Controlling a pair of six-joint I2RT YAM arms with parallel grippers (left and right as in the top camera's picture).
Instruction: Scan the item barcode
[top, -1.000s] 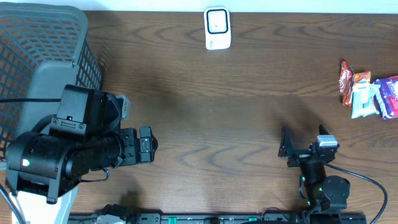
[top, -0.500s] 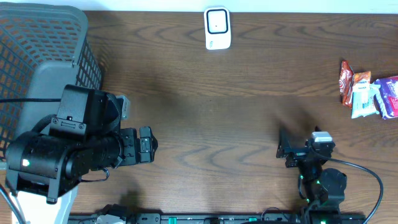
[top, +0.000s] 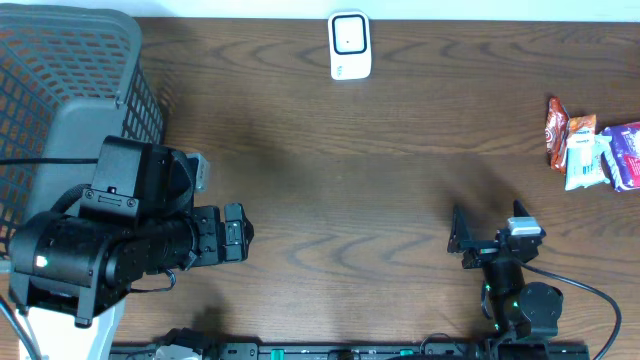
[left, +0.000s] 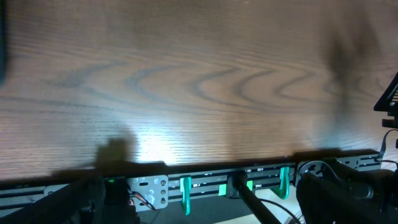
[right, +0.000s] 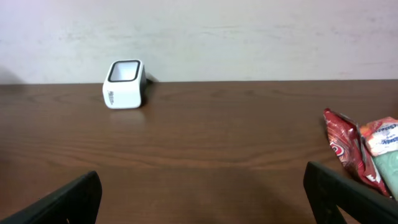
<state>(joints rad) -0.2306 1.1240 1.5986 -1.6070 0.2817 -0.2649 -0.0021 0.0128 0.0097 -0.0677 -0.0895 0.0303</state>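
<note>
Hovering my right gripper (top: 465, 238) wide and empty, snack packets (top: 588, 150) bunched together ahead-right, scanner (top: 350, 46) far ahead-left, left gripper (top: 235, 236) spread too

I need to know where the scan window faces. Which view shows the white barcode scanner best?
The overhead view: the barcode scanner appears whole, its dark-rimmed window facing up, at the far edge of the table. The right wrist view shows it side-on, window foreshortened. The left wrist view misses it.
</note>
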